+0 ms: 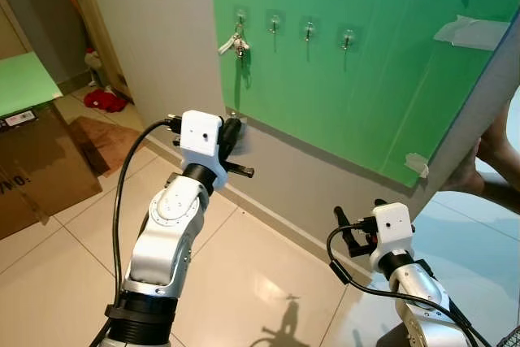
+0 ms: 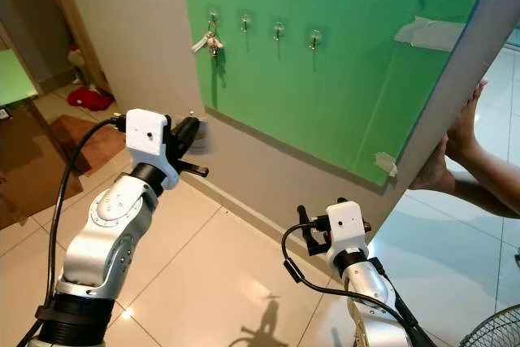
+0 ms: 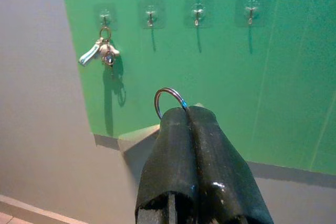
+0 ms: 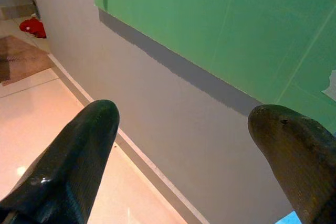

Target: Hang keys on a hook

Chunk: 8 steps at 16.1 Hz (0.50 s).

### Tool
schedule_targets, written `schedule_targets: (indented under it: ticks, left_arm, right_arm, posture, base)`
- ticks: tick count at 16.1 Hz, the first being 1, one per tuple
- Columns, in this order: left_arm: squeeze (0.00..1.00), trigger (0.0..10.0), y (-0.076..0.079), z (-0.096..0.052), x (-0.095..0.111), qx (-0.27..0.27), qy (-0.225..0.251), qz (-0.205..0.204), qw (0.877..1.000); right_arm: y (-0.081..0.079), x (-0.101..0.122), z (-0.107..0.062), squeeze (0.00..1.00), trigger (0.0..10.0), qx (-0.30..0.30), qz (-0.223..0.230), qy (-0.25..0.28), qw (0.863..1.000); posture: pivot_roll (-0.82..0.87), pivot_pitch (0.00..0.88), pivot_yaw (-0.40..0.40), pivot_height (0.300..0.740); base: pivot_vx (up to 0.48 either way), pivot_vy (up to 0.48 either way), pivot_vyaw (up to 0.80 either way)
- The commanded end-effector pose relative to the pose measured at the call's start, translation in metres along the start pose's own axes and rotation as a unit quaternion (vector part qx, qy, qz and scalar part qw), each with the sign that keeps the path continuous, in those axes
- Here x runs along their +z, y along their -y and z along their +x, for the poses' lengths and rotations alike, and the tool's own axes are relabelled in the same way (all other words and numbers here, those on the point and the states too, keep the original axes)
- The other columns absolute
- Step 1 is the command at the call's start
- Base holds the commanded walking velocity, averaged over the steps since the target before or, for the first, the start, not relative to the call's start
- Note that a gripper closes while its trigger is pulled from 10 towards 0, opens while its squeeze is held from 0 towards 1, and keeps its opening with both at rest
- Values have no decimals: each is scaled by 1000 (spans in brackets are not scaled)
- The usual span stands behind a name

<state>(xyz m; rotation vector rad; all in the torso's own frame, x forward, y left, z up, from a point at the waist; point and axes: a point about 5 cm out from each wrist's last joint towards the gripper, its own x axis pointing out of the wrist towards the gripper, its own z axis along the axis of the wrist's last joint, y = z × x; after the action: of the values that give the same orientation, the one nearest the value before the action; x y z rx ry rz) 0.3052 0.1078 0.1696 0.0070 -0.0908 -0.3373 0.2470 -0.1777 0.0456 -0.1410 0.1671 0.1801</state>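
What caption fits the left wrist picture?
Left pincer shut on a key ring, facing four hooks; keys hang on one.

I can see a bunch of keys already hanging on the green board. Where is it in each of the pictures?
Left eye view: keys on the leftmost hook, upper left of the green board.
Right eye view: keys, same hook.
Left wrist view: keys, beyond the left gripper.
Right wrist view: not in it.
Shared landmark: the board.

Green board point(image 1: 366, 79) carries 4 hooks point(image 1: 274, 23), perhaps keys point(image 1: 236, 43).
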Motion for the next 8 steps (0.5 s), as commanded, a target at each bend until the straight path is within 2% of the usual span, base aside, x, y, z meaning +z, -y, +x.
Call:
schedule_targets:
  ticks: [1,3,6,8]
  left_arm:
    - [0,0,1,0,3,1,5,5,1000]
    - [0,0,0,0,1,4,1,6,1000]
    - [0,0,-3,0,4,12,10,4,1000]
    - [0,0,-1,0,5,3,11,13,1000]
  right_arm:
    - [1,-2,-1,0,10000,-1,-3,-3,1000]
    - [1,-2,-2,0,10000,-3,-2,-4,1000]
    - [1,-3,-2,0,10000,-4,-3,-6,1000]
    - [2,-4,-2,0,10000,-5,-3,-8,1000]
  posture:
    - [-63,0,22,740]
    - [-66,0,23,740]
    - [-67,0,26,740]
    - [-66,0,26,740]
  base:
    - [0,0,0]
    - [0,0,0]
    - [414,160,0]
    - [424,0,0]
